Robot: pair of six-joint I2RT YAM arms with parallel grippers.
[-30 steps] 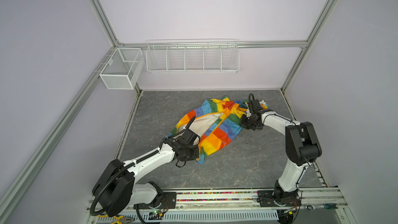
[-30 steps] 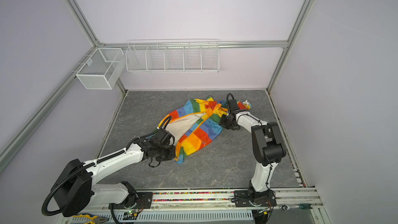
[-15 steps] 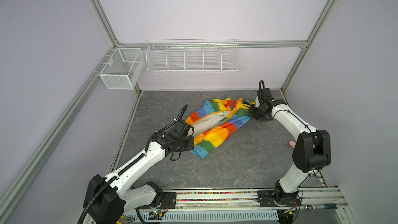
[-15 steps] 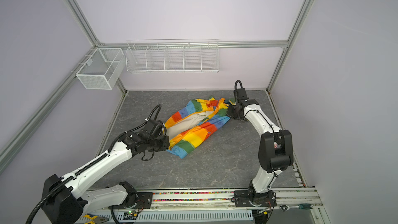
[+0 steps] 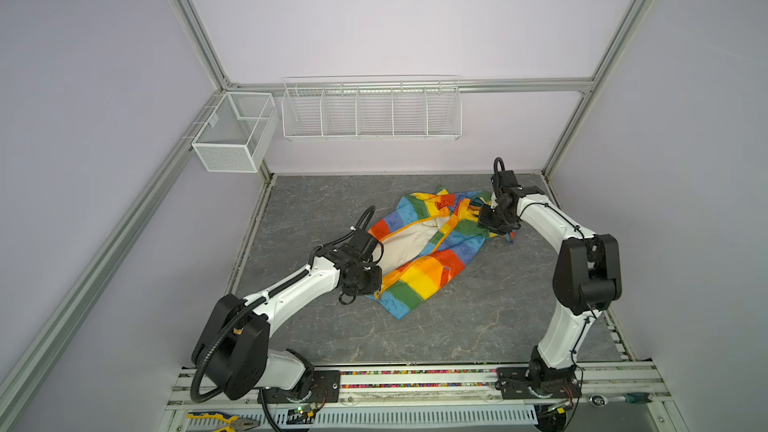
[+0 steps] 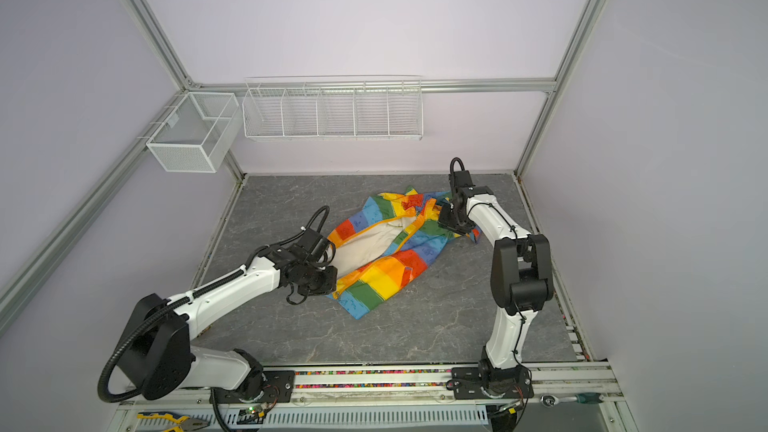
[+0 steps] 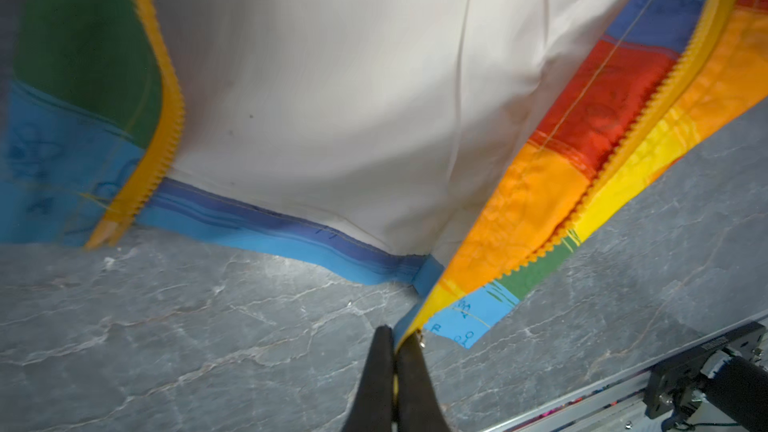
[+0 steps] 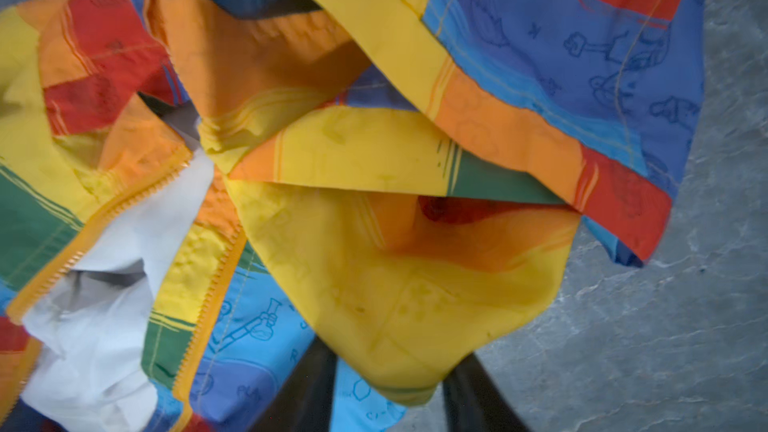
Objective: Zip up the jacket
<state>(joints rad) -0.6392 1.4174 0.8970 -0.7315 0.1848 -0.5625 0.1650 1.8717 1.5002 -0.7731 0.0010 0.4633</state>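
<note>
The rainbow-striped jacket lies unzipped on the grey table, its cream lining showing between the two orange zipper edges. My left gripper is shut on the bottom corner of one front panel, right at the lower end of its zipper edge; in both top views this gripper is at the jacket's near left side. My right gripper stands open at the crumpled hood end. A loose yellow fold hangs between and over its spread fingers.
A white wire rack hangs on the back wall and a mesh box on the left wall. Pliers and a ratchet tool lie on the front rail. Bare grey table lies in front of the jacket.
My right gripper has opened and let go of the hood-end fabric it was pinching. The left gripper stays shut on the bottom corner; both arms shifted only slightly.
</note>
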